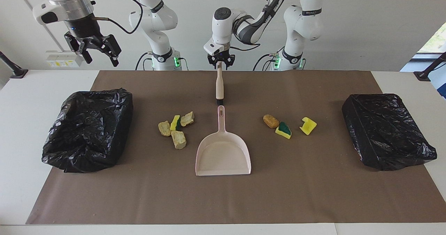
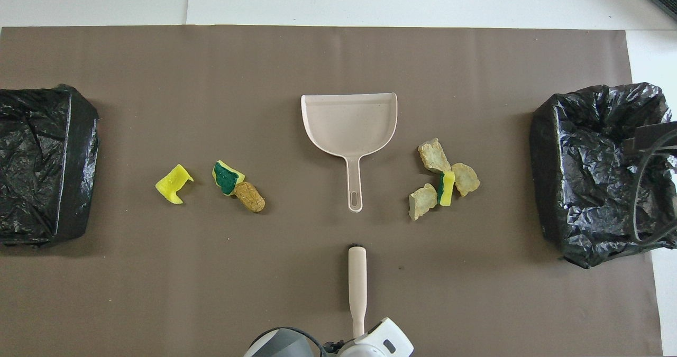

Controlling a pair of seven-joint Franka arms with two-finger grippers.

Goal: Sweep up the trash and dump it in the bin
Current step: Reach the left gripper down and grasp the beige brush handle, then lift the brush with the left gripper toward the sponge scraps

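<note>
The trash lies on the brown mat (image 1: pixel 313 193) in two clusters either side of a beige dustpan (image 1: pixel 223 155) (image 2: pixel 349 119). Tan chunks with a yellow-green sponge bit (image 1: pixel 176 128) (image 2: pixel 441 180) lie toward the right arm's end. An orange-brown lump and two sponge bits (image 1: pixel 284 125) (image 2: pixel 227 185) lie toward the left arm's end. A beige brush (image 1: pixel 219 85) (image 2: pixel 357 277) lies nearer the robots than the dustpan's handle. My left gripper (image 1: pixel 219 63) is down around the brush handle's end. My right gripper (image 1: pixel 99 54) hangs open and empty, high over the bin (image 1: pixel 89 130) (image 2: pixel 597 172) at its end.
A second black-bagged bin (image 1: pixel 386 130) (image 2: pixel 42 161) stands at the left arm's end of the mat. White table shows around the mat's edges.
</note>
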